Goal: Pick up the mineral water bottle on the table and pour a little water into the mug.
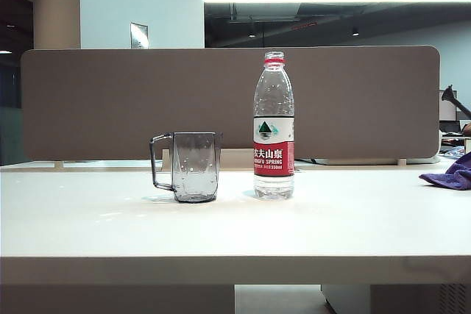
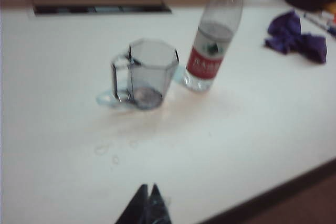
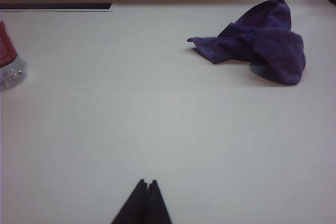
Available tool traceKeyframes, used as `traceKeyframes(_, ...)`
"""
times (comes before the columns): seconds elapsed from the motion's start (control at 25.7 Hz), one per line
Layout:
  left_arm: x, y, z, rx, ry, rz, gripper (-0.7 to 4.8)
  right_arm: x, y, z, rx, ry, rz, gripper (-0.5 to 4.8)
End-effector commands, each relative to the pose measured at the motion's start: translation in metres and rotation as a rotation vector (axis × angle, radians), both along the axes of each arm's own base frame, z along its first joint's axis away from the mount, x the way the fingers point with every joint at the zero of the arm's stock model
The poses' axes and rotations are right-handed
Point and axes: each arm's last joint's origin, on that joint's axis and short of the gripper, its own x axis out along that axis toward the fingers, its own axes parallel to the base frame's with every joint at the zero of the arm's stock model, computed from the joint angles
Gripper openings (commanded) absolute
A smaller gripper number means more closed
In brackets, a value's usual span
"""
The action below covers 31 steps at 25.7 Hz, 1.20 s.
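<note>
Left end effector (image 2: 147, 199) closed (right end effector (image 3: 146, 195) too), purple cloth (image 3: 260, 43) aside

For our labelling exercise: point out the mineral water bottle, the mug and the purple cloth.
mineral water bottle (image 1: 274, 158): exterior view, red label.
mug (image 1: 196, 167): exterior view, faceted body.
purple cloth (image 3: 262, 43): right wrist view, middle fold.

**Colours on the counter**

We see a white counter (image 1: 110, 233) backed by a grey-brown divider panel (image 1: 110, 101). Our mineral water bottle (image 1: 274, 130) is clear, with a red neck ring and a red-and-white label carrying green mountains and white lettering. The mug (image 1: 193, 167) is smoky-grey and transparent, with a dark handle. A purple cloth (image 3: 260, 43) lies crumpled. Both our left gripper (image 2: 147, 205) and right gripper (image 3: 146, 203) show black fingers.
</note>
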Motion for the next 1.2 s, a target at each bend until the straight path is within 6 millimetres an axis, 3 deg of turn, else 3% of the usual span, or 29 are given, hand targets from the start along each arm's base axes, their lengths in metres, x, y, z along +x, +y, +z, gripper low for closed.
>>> traceKeyframes(0.04, -0.003, -0.0035, -0.0046, 0.024, 0.04, -0.048, -0.05, 0.0005, 0.0, -0.0015, -0.003, -0.003, 0.0, -0.04)
traceKeyframes(1.2, -0.0041, -0.0032, -0.0074, 0.082, 0.04, -0.062, -0.05, 0.0005, -0.0001, -0.0015, -0.003, -0.004, 0.0, -0.04)
